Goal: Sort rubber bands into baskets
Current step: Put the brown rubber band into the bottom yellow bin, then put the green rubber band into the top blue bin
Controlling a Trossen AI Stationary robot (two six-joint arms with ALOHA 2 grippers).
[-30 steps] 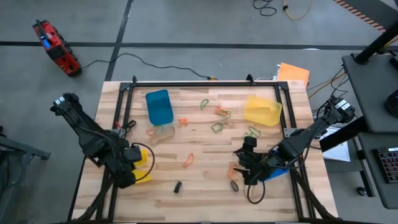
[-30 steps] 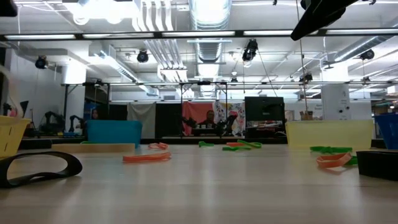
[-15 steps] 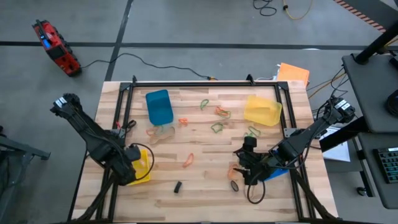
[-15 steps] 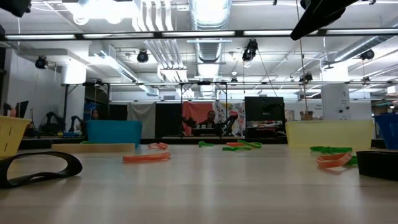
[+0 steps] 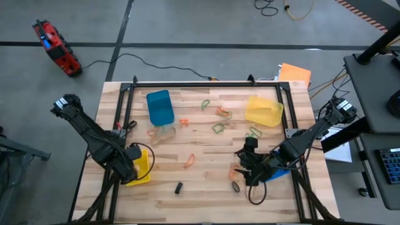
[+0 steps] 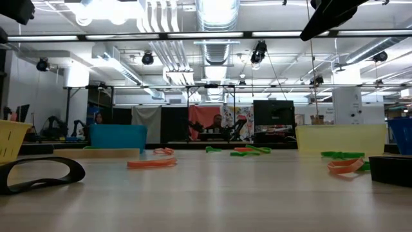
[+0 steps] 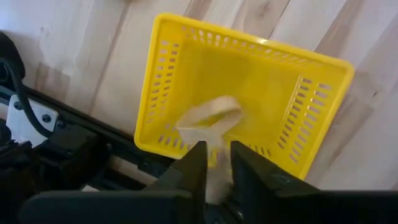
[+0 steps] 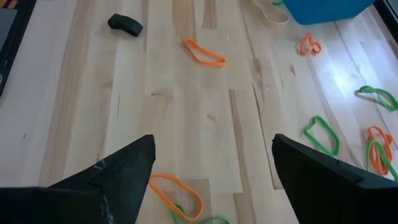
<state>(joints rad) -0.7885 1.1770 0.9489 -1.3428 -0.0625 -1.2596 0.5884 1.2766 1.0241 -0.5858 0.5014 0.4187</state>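
Note:
My left gripper (image 7: 216, 163) points down over a yellow basket (image 5: 142, 167) at the table's near left, just opening to let go of a tan rubber band (image 7: 208, 119). My right gripper (image 8: 212, 143) hovers open above the near right of the table, where orange (image 8: 180, 190) and green bands lie flat. More rubber bands, orange (image 5: 189, 160) and green (image 5: 218, 128), lie loose on the wood mid-table. A blue basket (image 5: 160, 107) stands far left, a second yellow basket (image 5: 263, 110) far right. Another blue basket (image 5: 279, 174) is partly hidden under my right arm. My left gripper is starting to release the tan rubber band's lower end (image 7: 216, 149) from between its two fingers, from above, pointing down. The loop's free part (image 7: 210, 112) bulges out past the fingertips over the inside of the yellow basket; whether it touches the basket floor cannot be told.
A small black piece (image 5: 179, 187) lies near the table's front edge. A tan band (image 5: 164, 133) rests beside the blue basket. A black frame rail (image 5: 125, 112) runs along the table's edges. An orange sheet (image 5: 294, 73) lies past the far right corner.
My left gripper has sunk toward the yellow basket and shifted slightly toward the table's left edge, uncovering more of the basket in the high view. My right arm has kept still.

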